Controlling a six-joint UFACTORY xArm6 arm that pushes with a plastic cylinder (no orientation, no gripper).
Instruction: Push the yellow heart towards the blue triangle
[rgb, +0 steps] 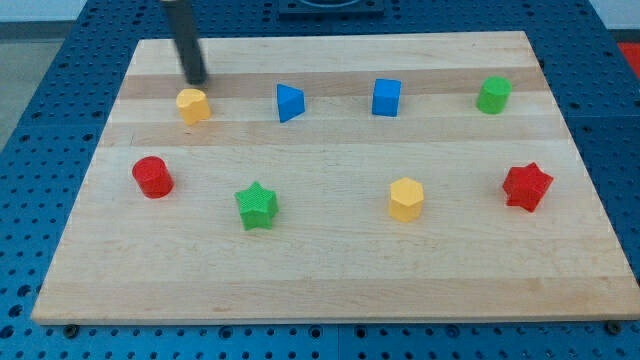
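Observation:
The yellow heart (193, 105) lies at the upper left of the wooden board (330, 280). The blue triangle (289, 102) lies to its right, in the same row, about a block's width and a half away. My tip (197, 81) is at the end of the dark rod that comes down from the view's top. It stands just above the yellow heart in the view, very close to its top edge; I cannot tell if it touches.
A blue cube (386, 97) and a green block (493, 95) continue the upper row to the right. In the lower row lie a red cylinder (152, 177), a green star (257, 205), a yellow hexagon (406, 199) and a red star (527, 186).

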